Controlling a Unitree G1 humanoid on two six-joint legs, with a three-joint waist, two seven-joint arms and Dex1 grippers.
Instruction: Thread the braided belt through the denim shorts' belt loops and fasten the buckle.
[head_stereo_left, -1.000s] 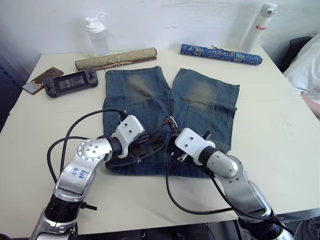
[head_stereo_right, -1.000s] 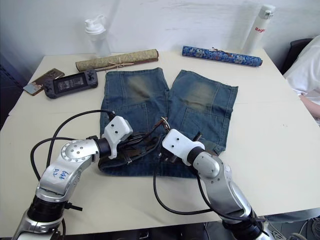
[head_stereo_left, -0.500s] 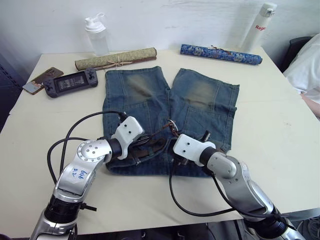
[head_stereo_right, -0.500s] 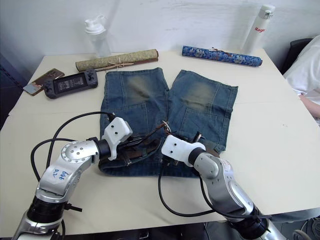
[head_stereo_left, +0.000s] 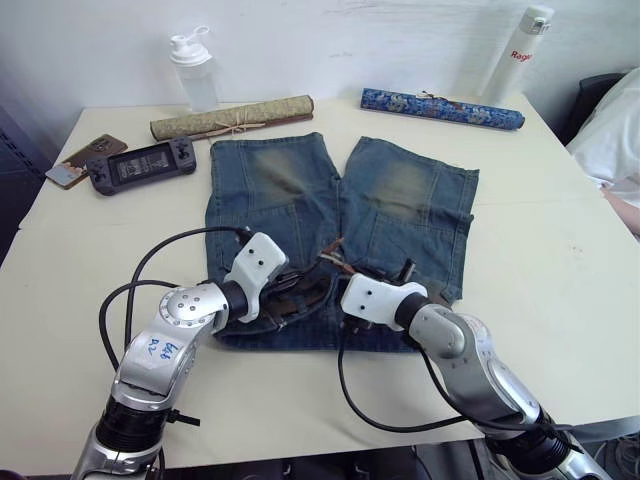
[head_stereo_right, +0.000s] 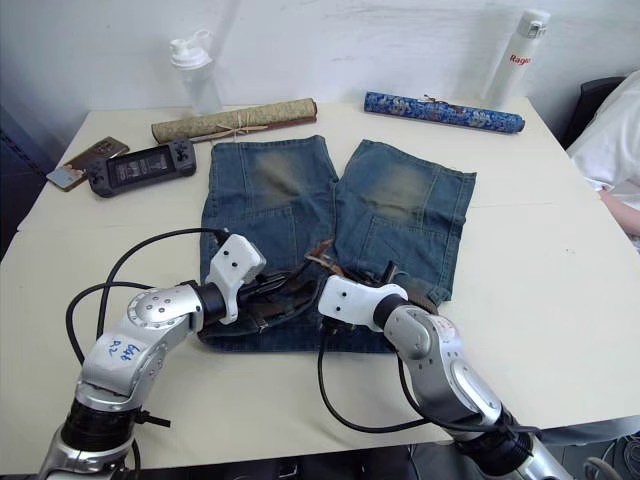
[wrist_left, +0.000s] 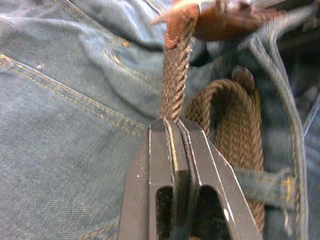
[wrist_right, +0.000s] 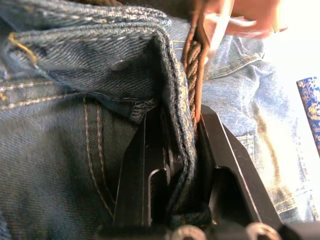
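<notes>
The denim shorts (head_stereo_left: 340, 210) lie flat mid-table, waistband toward me. My left gripper (wrist_left: 172, 127) is clenched on the braided belt (wrist_left: 175, 85), just over the waistband's left half (a loop of belt (wrist_left: 240, 125) lies bunched beside it). My right gripper (wrist_right: 175, 130) pinches a waistband fold (wrist_right: 172, 95) and belt strand (wrist_right: 194, 60) together, right of the shorts' centre.

Far side of table (head_stereo_left: 560, 260), well beyond both grippers: clear shaker bottle (head_stereo_left: 193, 69), tan rolled mat (head_stereo_left: 231, 117), blue patterned roll (head_stereo_left: 441, 107), white flask (head_stereo_left: 517, 52). Game console (head_stereo_left: 141, 165) and phone (head_stereo_left: 85, 159) lie beyond and outboard of the left gripper. Person's white sleeve (head_stereo_left: 612, 140) at the edge, well outboard of the right gripper.
</notes>
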